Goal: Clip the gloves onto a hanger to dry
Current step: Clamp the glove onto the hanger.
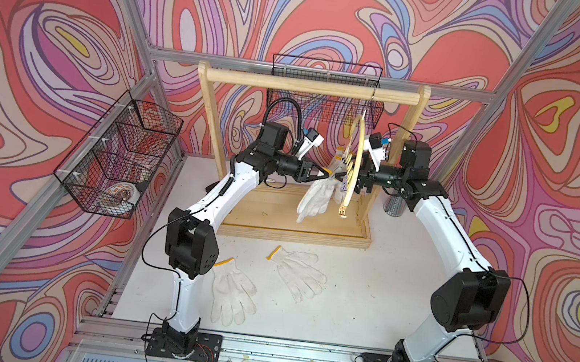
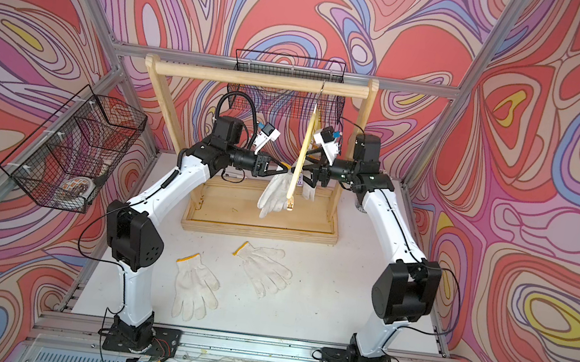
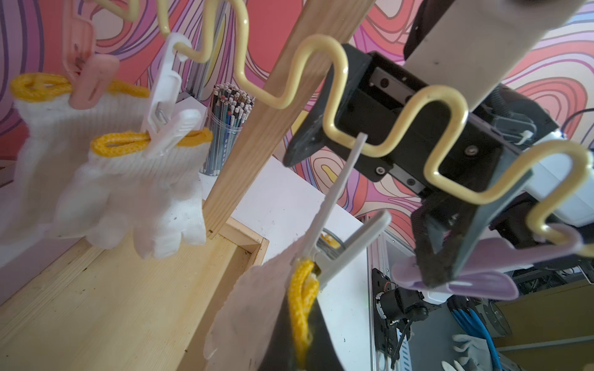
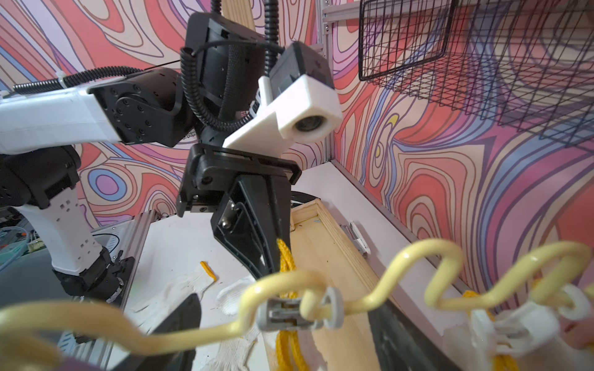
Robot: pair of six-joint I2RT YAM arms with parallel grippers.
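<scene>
At the far left a black wire basket point(image 1: 115, 163) hangs on the patterned wall. On the white worktop point(image 1: 379, 296) two loose gloves lie flat and apart. One point(image 1: 232, 292) is just beside the left arm's elbow and the other point(image 1: 301, 271) is nearer the middle. Both lie in front of the wooden rail frame point(image 1: 293, 84), with their yellow cuffs toward it.

Above the frame's tray the left gripper point(image 1: 327, 174) reaches rightward. Its jaws are pinched narrow on the yellow cuff of the held glove point(image 1: 312, 202), whose fingers hang down toward the tray. In the left wrist view a grey clip point(image 3: 340, 221) dangles from the wavy bar point(image 3: 443, 90) with its mouth against that same cuff. I cannot tell for certain whether it bites the cloth.

The hanger point(image 2: 301, 160) hangs by its metal hook point(image 1: 372, 99) from the right part of the rail, edge-on to both top views, between the two grippers. Further along its bar two clipped gloves hang side by side, one point(image 3: 41, 135) under a pink clip point(image 3: 90, 80) and one point(image 3: 138, 192) under a white clip point(image 3: 167, 119).

The right gripper point(image 3: 361, 220) faces the left one from the hanger's other side. Its jaws stand wide and hold nothing, with the wavy bar crossing the gap between them, and one tip overlaps a purple clip point(image 3: 482, 282). Beyond the frame's right post stands a cup of pencils point(image 3: 225, 128).
</scene>
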